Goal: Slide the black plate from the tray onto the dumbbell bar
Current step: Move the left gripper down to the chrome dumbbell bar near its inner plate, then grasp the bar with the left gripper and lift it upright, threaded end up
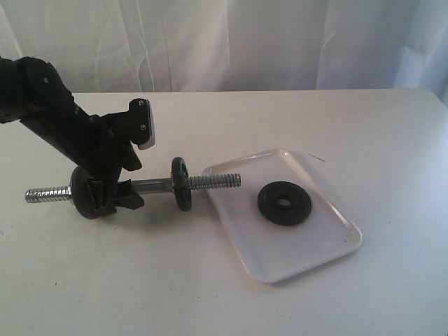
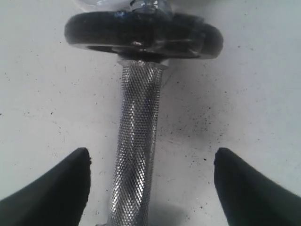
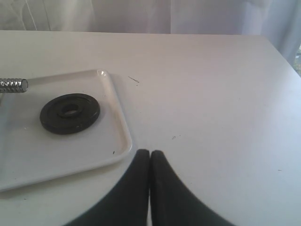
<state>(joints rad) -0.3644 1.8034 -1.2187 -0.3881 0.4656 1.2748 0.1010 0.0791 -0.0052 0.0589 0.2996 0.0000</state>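
The black plate [image 1: 284,203] lies flat on the white tray [image 1: 329,241]. The dumbbell bar [image 1: 150,186] rests on the table left of the tray, its threaded end [image 1: 217,182] reaching over the tray's rim. My left gripper [image 1: 117,198] straddles the bar's middle between two black discs [image 1: 180,183]. In the left wrist view this gripper [image 2: 151,157] is open, fingers [image 2: 66,188] apart from the knurled bar [image 2: 136,141]. My right gripper [image 3: 149,153] is shut on nothing, hovering over the table beside the tray [image 3: 120,132], short of the plate [image 3: 69,113]. It is outside the exterior view.
A white table [image 1: 364,126] carries everything, with a white curtain [image 1: 280,42] behind it. The left arm [image 1: 56,119] slants in from the upper left. The bar's other threaded end [image 1: 45,194] sticks out left past the second disc [image 1: 85,192].
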